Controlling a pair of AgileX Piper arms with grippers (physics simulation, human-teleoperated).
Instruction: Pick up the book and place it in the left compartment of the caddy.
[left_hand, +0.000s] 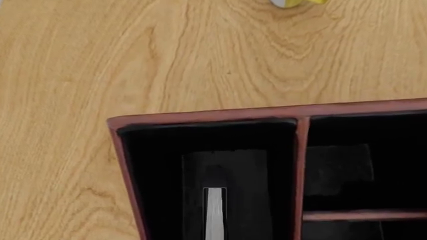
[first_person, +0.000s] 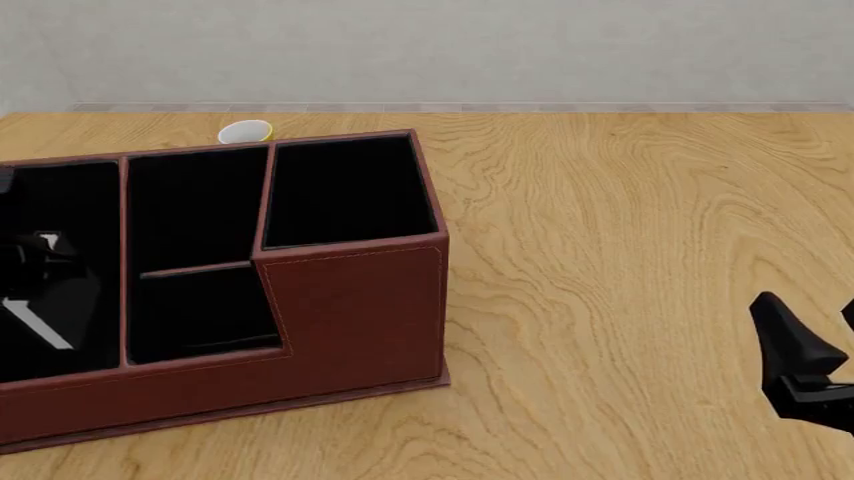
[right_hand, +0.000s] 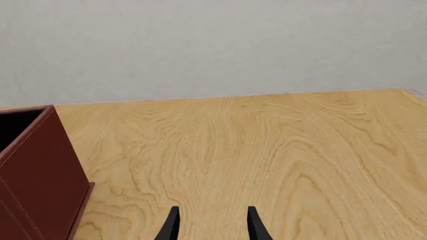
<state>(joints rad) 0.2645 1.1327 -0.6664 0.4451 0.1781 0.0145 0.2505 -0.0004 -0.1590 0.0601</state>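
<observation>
Right gripper (right_hand: 212, 225) low at the near right, fingers parted, left gripper (first_person: 30, 262) barely discernible

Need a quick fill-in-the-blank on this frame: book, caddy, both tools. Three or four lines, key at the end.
1. The book sits inside the caddy's ____ compartment.
2. The small yellow-rimmed cup stands on the table ____ the caddy, on its far side.
3. The right tool is open and holds ____.
4. The middle bay is split by a ____.

Missing words: left; behind; nothing; crossbar
</observation>
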